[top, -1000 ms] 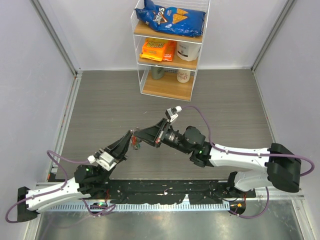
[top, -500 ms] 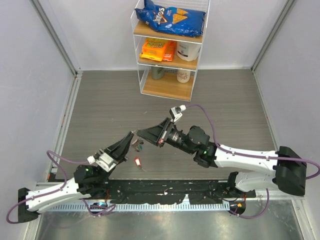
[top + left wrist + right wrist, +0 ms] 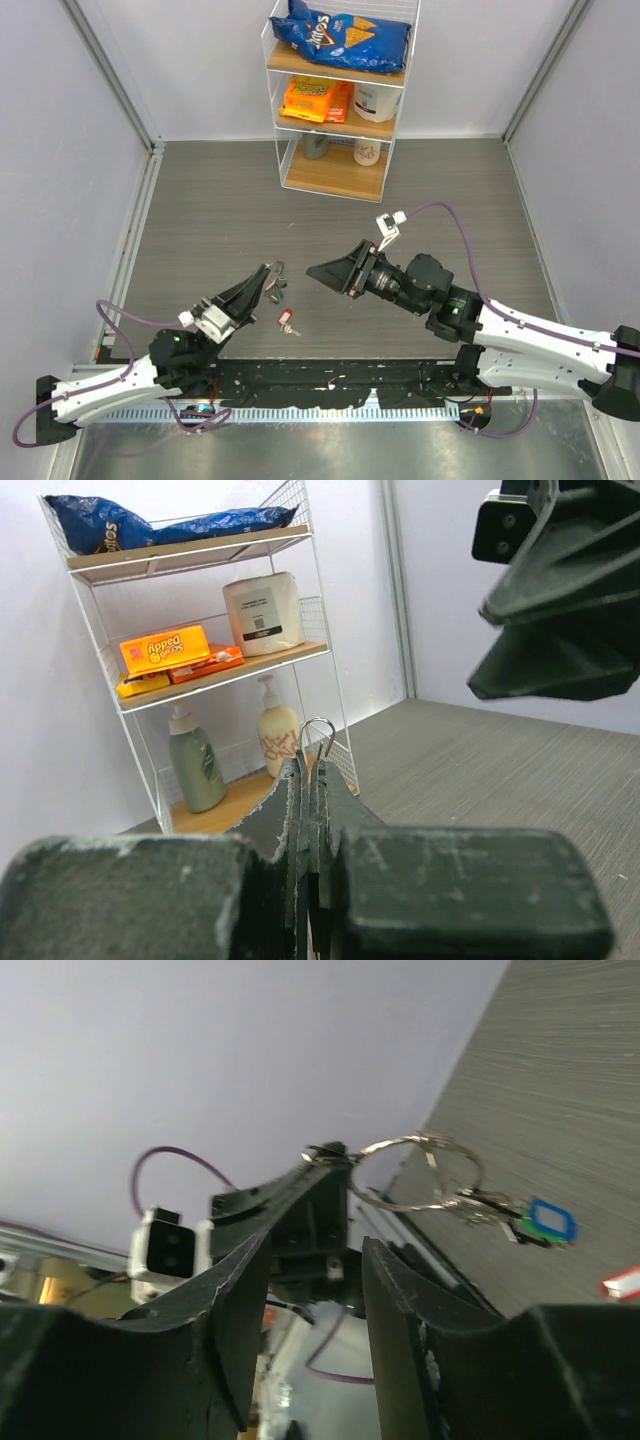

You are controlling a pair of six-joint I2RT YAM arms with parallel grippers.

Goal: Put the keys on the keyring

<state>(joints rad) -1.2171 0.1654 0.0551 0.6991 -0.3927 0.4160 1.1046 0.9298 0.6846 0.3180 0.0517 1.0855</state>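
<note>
Nearest the bases, flat on the grey wood-grain table (image 3: pixel 200 210): a small silver key with a red plastic head (image 3: pixel 288 321), loose, touching neither gripper, just short of the ring and a little to its right.

Just beyond it, the black left gripper (image 3: pixel 265 273), jaws clamped shut on the thin round silver wire keyring (image 3: pixel 277 267), with most of the loop poking out past the fingertips and apparently raised off the surface. Hanging from that ring already: a small key with a green head (image 3: pixel 520 1228) and a small key with a blue head (image 3: pixel 550 1222).

Further over, well apart from the ring but pointing at it, the black right gripper (image 3: pixel 312 271), jaws parted with nothing between them.

At the far wall, a white wire shelf rack (image 3: pixel 335 175) with snacks and bottles, no part in this.

Step in hand, by the look of it: the third key. Two threaded, the red one left on the table, so roughly two thirds done.

Next move probably for the right arm: drop to the table, close on the red head without covering the hole, lift, then carry it to the ring's split end. Calls for a fine pinch on a tiny, flat thing and exact alignment with thin wire. Calls also for a steady left grip. Position of the ring's opening: impossible to tell from these views.
</note>
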